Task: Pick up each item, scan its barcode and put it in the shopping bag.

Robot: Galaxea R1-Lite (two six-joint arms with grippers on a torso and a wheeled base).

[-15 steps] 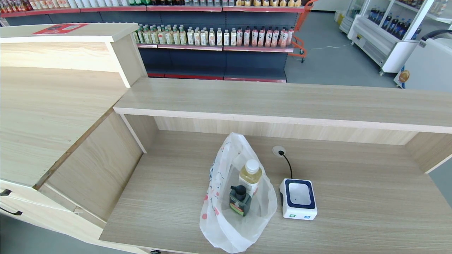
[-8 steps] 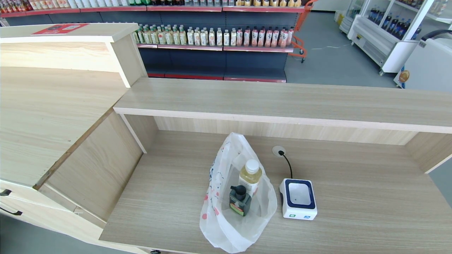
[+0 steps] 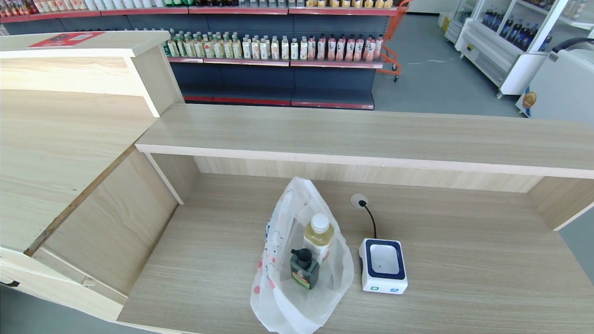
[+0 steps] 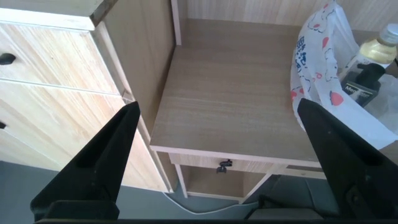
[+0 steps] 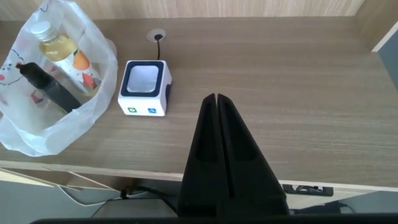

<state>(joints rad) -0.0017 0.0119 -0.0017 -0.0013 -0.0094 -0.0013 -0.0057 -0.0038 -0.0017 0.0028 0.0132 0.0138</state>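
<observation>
Head view: juice bottle [image 3: 318, 234] and pump bottle [image 3: 304, 270] upright in shopping bag [image 3: 271, 260], lying between my left gripper [image 4: 219, 109], spread apart, and right gripper [image 5: 216, 98], pressed together.

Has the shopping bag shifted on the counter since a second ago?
No. The whole head view shifted, so the camera moved; the shopping bag keeps its place beside the scanner and cable hole.

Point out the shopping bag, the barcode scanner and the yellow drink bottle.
shopping bag [image 3: 271, 253], head view, on its left wall.
barcode scanner [image 3: 383, 260], head view, on its glass window.
yellow drink bottle [image 3: 318, 237], head view, on its shoulder below the cap.
</observation>
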